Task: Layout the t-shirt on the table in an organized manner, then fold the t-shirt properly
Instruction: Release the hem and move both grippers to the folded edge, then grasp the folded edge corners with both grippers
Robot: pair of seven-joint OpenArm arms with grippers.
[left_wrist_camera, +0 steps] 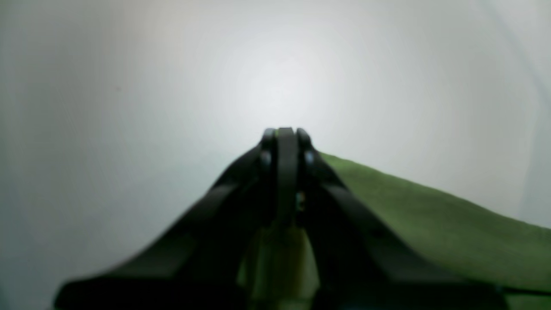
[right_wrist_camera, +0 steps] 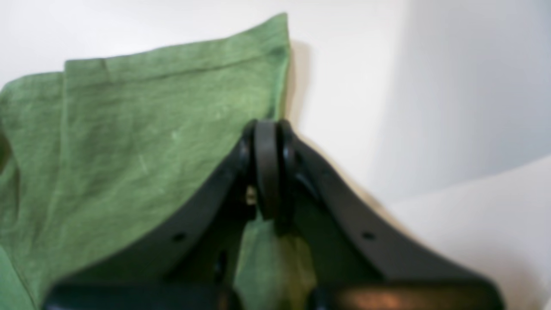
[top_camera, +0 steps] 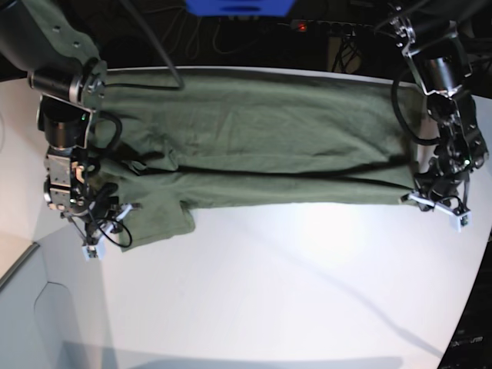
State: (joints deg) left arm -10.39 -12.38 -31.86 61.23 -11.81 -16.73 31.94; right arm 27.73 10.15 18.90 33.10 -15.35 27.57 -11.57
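The olive-green t-shirt [top_camera: 254, 138] lies stretched sideways across the far half of the white table [top_camera: 269, 292], folded over along its length, with a sleeve [top_camera: 157, 219] lying toward the front on the left. My left gripper [top_camera: 437, 201] is shut on the shirt's right front corner. In the left wrist view the gripper [left_wrist_camera: 286, 133] is closed with green cloth [left_wrist_camera: 430, 215] trailing right. My right gripper [top_camera: 104, 229] is shut on the shirt's left edge by the sleeve. In the right wrist view the gripper [right_wrist_camera: 269, 129] pinches cloth [right_wrist_camera: 129, 150].
A blue object [top_camera: 238, 6], cables and a power strip with a red light [top_camera: 304, 27] sit beyond the table's far edge. The table's curved edge [top_camera: 42, 265] runs at the lower left, and its right edge [top_camera: 469, 307] curves down on the right.
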